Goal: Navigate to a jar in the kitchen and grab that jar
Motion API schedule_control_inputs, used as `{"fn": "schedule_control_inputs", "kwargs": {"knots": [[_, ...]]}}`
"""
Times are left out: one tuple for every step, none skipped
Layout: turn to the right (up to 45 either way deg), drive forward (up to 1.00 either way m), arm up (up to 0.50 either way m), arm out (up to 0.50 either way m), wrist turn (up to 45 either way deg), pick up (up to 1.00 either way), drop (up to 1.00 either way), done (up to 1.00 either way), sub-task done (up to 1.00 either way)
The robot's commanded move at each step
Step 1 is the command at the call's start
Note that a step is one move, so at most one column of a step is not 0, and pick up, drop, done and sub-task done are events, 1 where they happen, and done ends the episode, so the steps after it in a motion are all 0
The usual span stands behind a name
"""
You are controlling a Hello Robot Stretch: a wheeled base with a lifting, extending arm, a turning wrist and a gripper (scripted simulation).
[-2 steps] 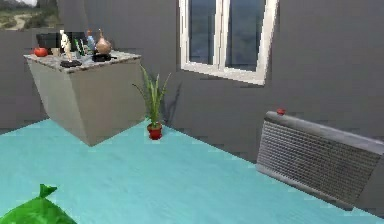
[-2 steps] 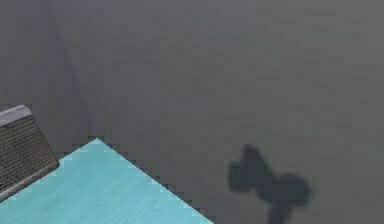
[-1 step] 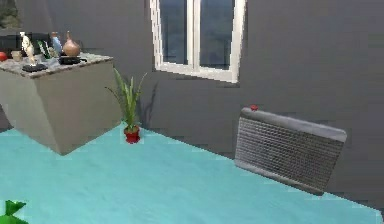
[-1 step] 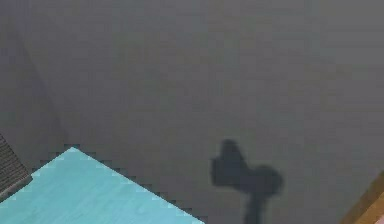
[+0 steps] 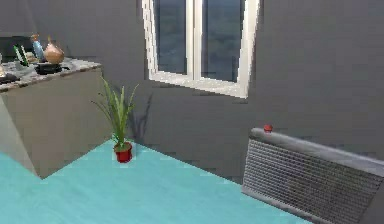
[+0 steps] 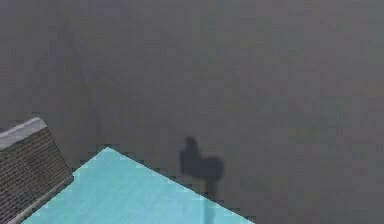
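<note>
Since the rounded brown vessel point(image 5: 53, 50), probably the jar, stands on top of the counter point(image 5: 65, 120) at the forward view's far left, just beside a blue bottle point(image 5: 37, 45) and behind a dark pan point(image 5: 48, 68), the base likely needs to turn toward that counter. I cannot tell the gripper's state.

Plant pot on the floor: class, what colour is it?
The pot is red, clearest in the forward view.
</note>
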Motion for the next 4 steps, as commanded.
{"fn": "schedule_control_inputs", "kwargs": {"knots": [[0.0,0.8,0.0,0.0,0.0,0.0,0.0,0.0,0.0],[-45.0,0.0,0.0,0.0,0.0,0.0,0.0,0.0,0.0],[-24.0,0.0,0.0,0.0,0.0,0.0,0.0,0.0,0.0],[0.0,0.75,0.0,0.0,0.0,0.0,0.0,0.0,0.0]]}}
